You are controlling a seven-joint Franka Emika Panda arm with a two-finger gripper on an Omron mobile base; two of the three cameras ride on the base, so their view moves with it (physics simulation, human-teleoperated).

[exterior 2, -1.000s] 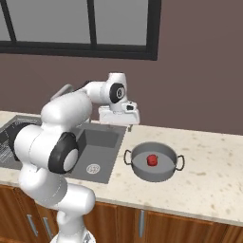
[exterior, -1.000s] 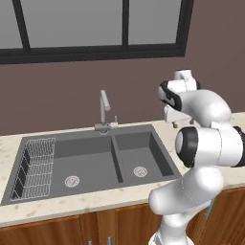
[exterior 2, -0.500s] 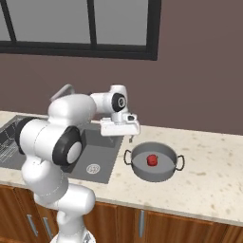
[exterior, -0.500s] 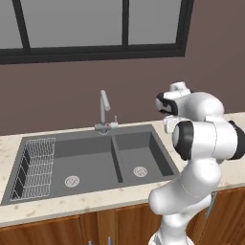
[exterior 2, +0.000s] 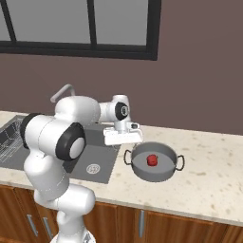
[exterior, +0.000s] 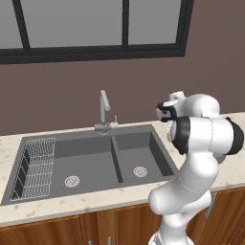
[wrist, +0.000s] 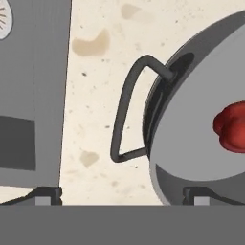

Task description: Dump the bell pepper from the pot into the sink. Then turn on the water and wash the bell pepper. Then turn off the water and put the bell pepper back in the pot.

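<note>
Red pepper: the bell pepper (exterior 2: pixel 152 160) sits on the floor of the pot, near the middle in the right base view; in the hand view it shows at the right edge (wrist: pixel 232 127).
Pot: the pot (exterior 2: pixel 142 168) is grey metal, wide and shallow, upright on the speckled counter (exterior 2: pixel 209 185) just right of the sink, with a dark loop handle (wrist: pixel 125 112) on its sink side and another on the far side.
Sink: the sink (exterior: pixel 91 162) is dark grey with two basins, a round silver drain in each, a wire rack (exterior: pixel 36 165) in the left basin and a gooseneck faucet (exterior: pixel 104 111) behind the divider.
Arm pose: the white arm is folded, its elbow raised and its forearm reaching out over the sink's right edge towards the pot; the hand is turned down.
Gripper: the gripper (wrist: pixel 122 194) hangs above the pot's near handle and left rim, touching nothing; its jaws stand wide apart, one tip over the counter beside the sink edge, the other over the pot's wall.
Surroundings: a dark-framed window (exterior: pixel 95 28) is set in the brown wall above, and wooden cabinets (exterior 2: pixel 180 228) run below the counter.
</note>
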